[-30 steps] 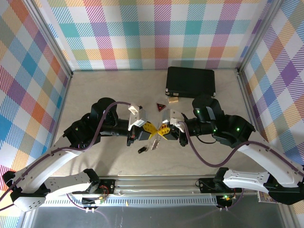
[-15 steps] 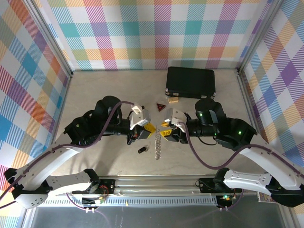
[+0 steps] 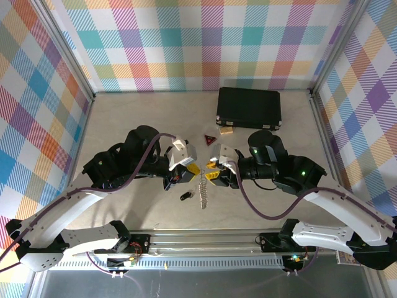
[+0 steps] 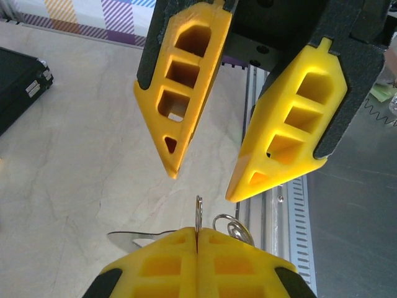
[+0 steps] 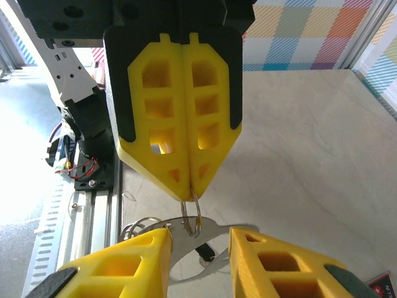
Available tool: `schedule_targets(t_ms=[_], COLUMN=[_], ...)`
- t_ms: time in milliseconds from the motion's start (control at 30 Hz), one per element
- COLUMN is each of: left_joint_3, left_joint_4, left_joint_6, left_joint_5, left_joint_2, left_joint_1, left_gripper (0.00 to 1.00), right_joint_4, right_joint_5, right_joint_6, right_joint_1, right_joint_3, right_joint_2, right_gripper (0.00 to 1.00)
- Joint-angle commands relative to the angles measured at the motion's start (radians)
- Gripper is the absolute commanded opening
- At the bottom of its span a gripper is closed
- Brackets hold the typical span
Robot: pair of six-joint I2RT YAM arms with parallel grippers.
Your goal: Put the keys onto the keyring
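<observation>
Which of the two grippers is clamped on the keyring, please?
The left gripper: its yellow fingers press together on the keyring, whereas the fingers of the right gripper stand apart, holding nothing.

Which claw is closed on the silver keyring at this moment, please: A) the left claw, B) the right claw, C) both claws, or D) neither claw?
A: in the right wrist view, the left claw has its fingers pressed together on the keyring, while the right claw stands open.
</observation>
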Motion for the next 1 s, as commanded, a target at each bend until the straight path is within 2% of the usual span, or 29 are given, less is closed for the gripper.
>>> schedule_targets(t_ms=[0, 100, 233, 433, 500, 533, 600, 700, 833, 967], left_joint_3=[0.011, 0.014, 0.011, 0.002, -0.014, -0.027, -0.064, -0.14, -0.195, -0.212], left_joint_4=[0.021, 0.02, 0.024, 0.033, 0.048, 0.062, 0.121, 0.237, 0.341, 0.377], left_joint_6=[0.011, 0.014, 0.014, 0.009, -0.006, -0.016, -0.053, -0.11, -0.17, -0.202], left_joint_5=[0.022, 0.025, 0.031, 0.032, 0.024, 0.021, 0.024, 0.01, 0.027, 0.045], left_joint_2=[0.002, 0.008, 0.01, 0.002, -0.011, -0.019, -0.051, -0.105, -0.138, -0.162], left_joint_1=[-0.014, -0.015, -0.017, -0.019, -0.018, -0.018, -0.017, -0.017, -0.017, -0.017], left_gripper=[0.0, 0.0, 0.0, 0.0, 0.0, 0.04, 0.18, 0.28, 0.29, 0.29], right_joint_4=[0.046, 0.04, 0.042, 0.038, 0.042, 0.049, 0.081, 0.142, 0.195, 0.25], right_joint_5=[-0.041, -0.047, -0.049, -0.045, -0.037, -0.037, -0.045, -0.071, -0.12, -0.137], right_joint_6=[0.013, 0.013, 0.014, 0.011, 0.013, 0.017, 0.029, 0.057, 0.094, 0.12], right_joint_1=[0.004, 0.004, 0.004, 0.005, 0.005, 0.005, 0.004, 0.003, 0.003, 0.002], right_joint_3=[-0.008, -0.01, -0.014, -0.016, -0.019, -0.022, -0.037, -0.064, -0.071, -0.091], right_joint_2=[0.013, 0.023, 0.027, 0.031, 0.02, 0.013, -0.011, -0.044, -0.051, -0.069], right_gripper=[0.31, 0.29, 0.2, 0.0, 0.0, 0.0, 0.0, 0.0, 0.0, 0.0])
